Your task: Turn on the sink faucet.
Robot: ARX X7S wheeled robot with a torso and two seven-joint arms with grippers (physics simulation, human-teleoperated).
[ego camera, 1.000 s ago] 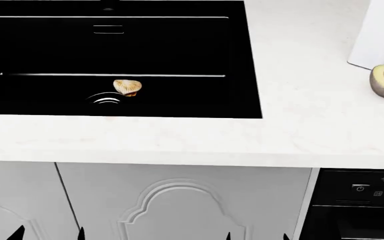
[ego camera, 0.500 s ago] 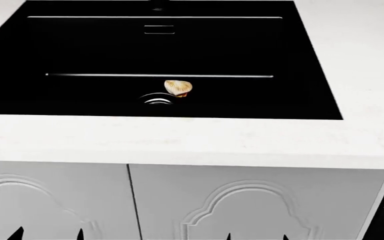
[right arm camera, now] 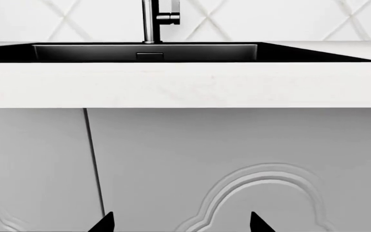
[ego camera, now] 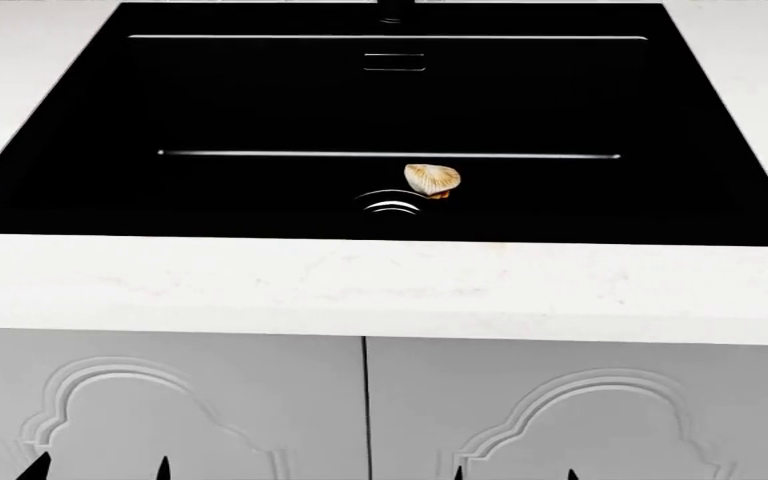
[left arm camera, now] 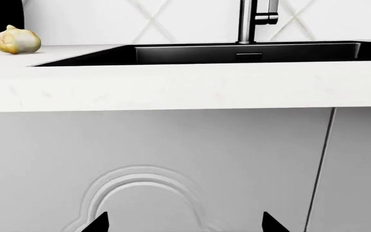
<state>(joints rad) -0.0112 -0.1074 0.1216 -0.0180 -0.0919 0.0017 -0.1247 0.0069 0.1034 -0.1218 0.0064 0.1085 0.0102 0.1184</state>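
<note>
where the sink [ego camera: 91, 130] dips, a shell [ego camera: 431, 179] lies.

Faucet [left arm camera: 249, 21] rises behind sink [left arm camera: 237, 52]; garlic bulb [left arm camera: 17, 40] on counter [left arm camera: 172, 84].

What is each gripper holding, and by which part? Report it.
Nothing. The left gripper and right gripper both hang open in front of the cabinet doors, below the counter, far from the sink faucet.

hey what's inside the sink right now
In the sink, a small tan shell-like object lies beside the round drain, partly overlapping its edge. An overflow slot marks the back wall. The near wall is hidden behind the counter edge.
</note>
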